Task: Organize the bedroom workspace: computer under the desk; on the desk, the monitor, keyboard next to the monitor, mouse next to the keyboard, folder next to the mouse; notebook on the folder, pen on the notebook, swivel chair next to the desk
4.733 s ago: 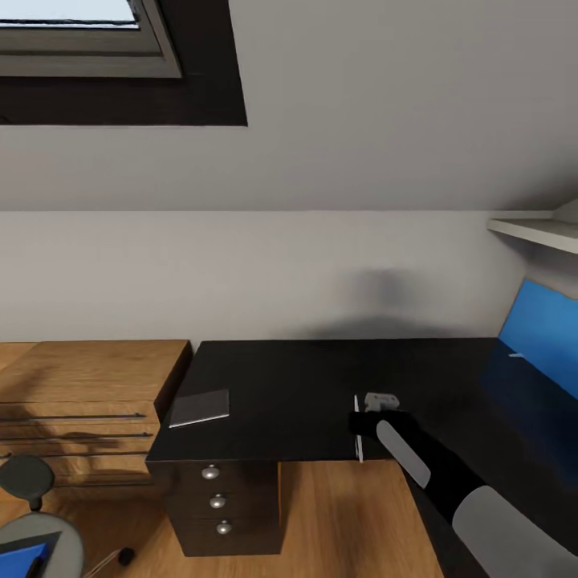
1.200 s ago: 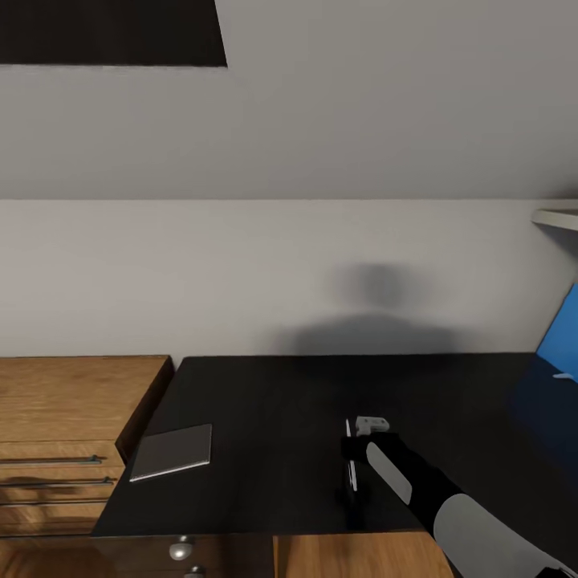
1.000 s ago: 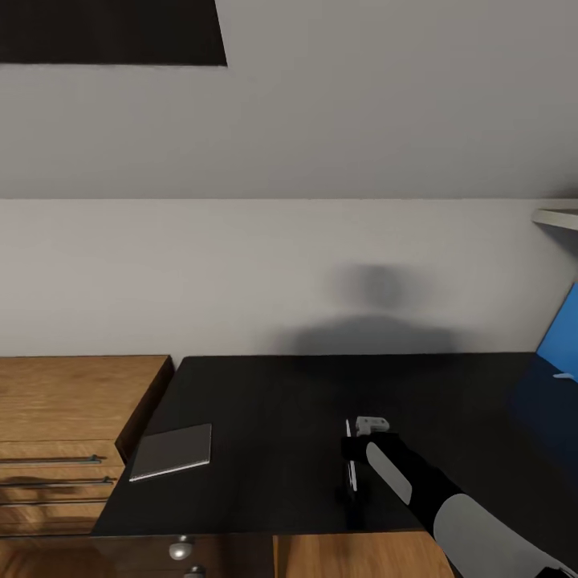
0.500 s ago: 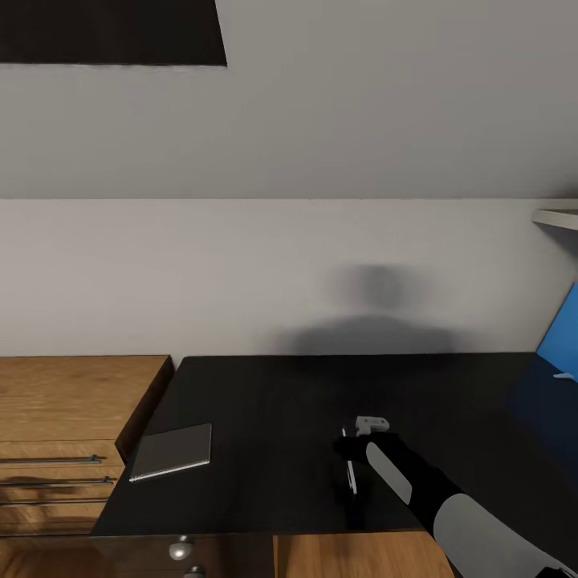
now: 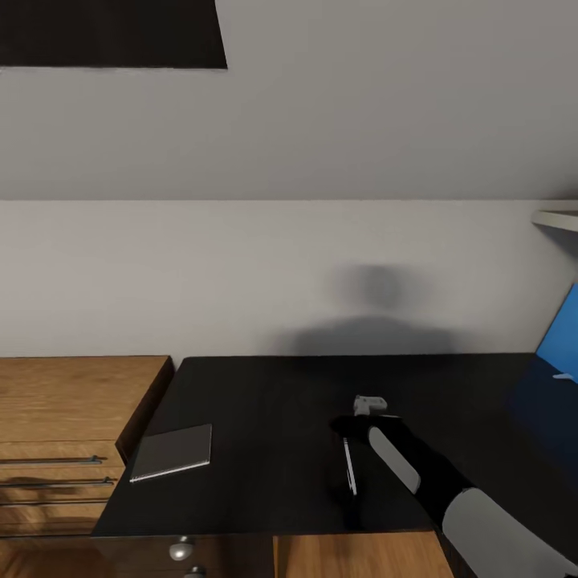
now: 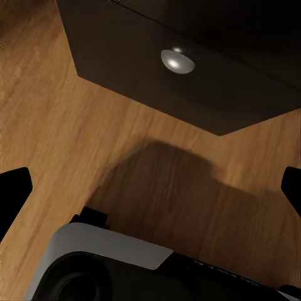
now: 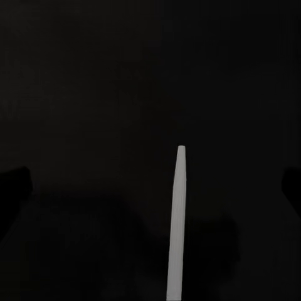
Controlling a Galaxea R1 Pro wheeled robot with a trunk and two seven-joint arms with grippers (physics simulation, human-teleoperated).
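In the head view's lower middle, the right gripper hangs over the black desk with the white pen beneath it; its fingers are spread wide, not closed on the pen. The grey notebook lies flat at the desk's lower-left corner, beside the wood cabinet. In the left wrist view, the left gripper has its fingers spread wide, holding nothing, over the wood floor below a dark drawer with a silver knob.

Matt black desk, grained wood cabinet, shiny metal knob
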